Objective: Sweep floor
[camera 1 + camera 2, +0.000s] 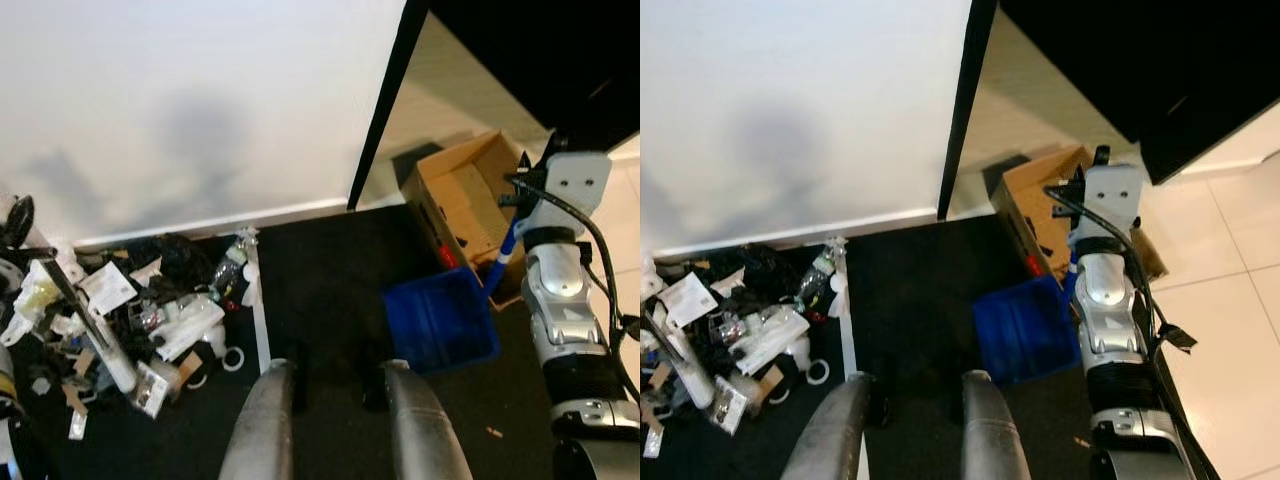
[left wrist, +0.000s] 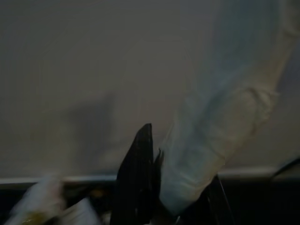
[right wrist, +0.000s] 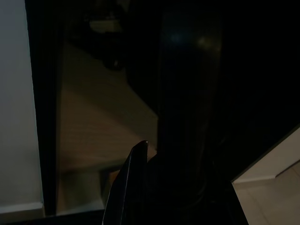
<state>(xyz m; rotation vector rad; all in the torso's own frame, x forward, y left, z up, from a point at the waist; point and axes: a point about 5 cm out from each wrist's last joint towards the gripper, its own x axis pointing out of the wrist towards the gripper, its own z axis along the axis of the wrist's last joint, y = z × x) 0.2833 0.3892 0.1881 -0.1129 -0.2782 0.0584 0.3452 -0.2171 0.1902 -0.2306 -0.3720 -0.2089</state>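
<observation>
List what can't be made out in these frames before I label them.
- Right gripper: right wrist view too dark to tell open or shut.
- Left gripper: left wrist view blurred; a pale object sits against the finger, grip unclear.
- Litter pile: cut off by the left edge of the left eye view.
- Blue dustpan: handle partly hidden behind the right arm.

You have a black mat (image 1: pixel 320 270) underfoot. On it lie a litter pile (image 1: pixel 130 320) by the wall and a blue dustpan (image 1: pixel 440 320); a cardboard box (image 1: pixel 465 205) stands just beside that.
</observation>
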